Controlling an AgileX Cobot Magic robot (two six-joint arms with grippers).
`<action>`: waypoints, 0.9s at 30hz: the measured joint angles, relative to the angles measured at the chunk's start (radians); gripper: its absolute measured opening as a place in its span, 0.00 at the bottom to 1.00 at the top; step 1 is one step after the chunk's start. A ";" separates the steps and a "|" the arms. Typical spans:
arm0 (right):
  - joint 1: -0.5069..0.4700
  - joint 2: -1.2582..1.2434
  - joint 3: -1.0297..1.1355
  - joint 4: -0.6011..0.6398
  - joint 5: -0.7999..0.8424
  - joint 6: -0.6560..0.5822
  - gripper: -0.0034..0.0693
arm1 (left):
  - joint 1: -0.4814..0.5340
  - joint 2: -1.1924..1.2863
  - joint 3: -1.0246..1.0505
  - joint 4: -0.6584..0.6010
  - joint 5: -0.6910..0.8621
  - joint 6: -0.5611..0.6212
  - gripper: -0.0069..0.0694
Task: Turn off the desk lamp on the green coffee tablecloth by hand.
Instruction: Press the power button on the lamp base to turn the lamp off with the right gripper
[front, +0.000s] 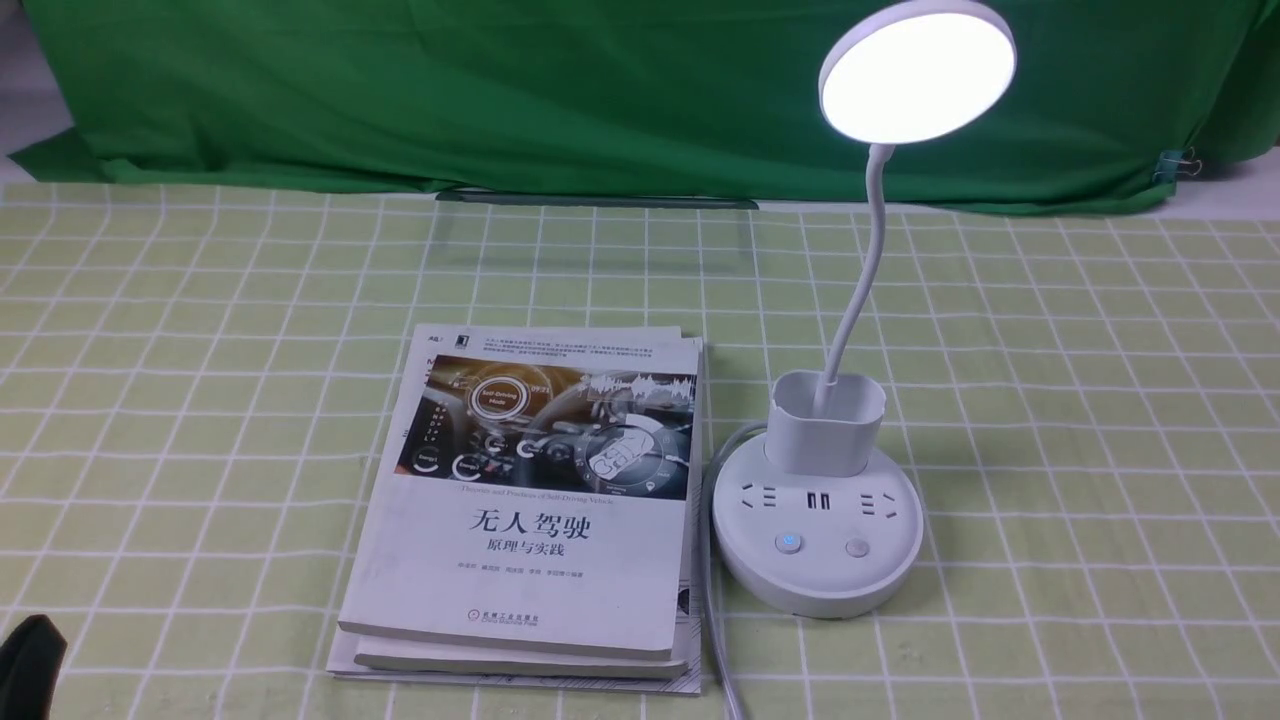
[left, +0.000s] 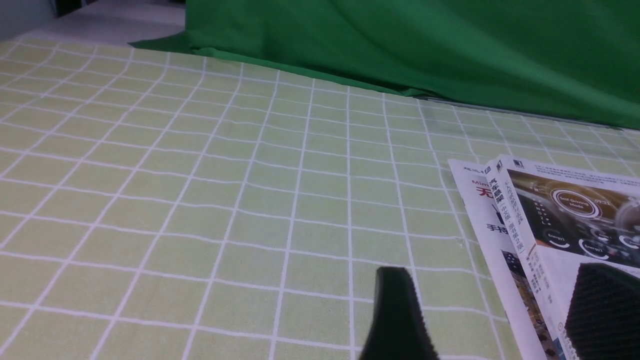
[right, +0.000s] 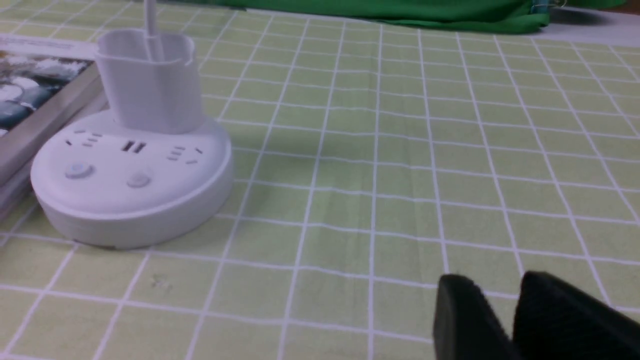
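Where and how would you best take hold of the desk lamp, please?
I'd grip the cup-like holder from the near side, jaws astride its side walls: it stands upright and looks narrower than the round base, while the neck looks thin and bendy.

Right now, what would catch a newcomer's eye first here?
Most likely the desk lamp's glowing disc head, shining against the dark green backdrop on the right of the front view. Next, the book with the dashboard photo, topping the pile just left of the lamp's round white base, on the pale green checked tablecloth.
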 joint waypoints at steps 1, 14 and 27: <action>0.000 0.000 0.000 0.003 -0.008 0.005 0.38 | 0.000 0.000 0.000 0.000 0.000 0.000 0.63; 0.000 0.000 0.000 0.091 -0.277 0.458 0.37 | 0.000 0.000 0.000 0.000 0.000 0.000 0.63; 0.001 0.319 -0.368 0.096 0.213 0.232 0.11 | 0.000 0.000 0.000 0.000 0.000 0.000 0.63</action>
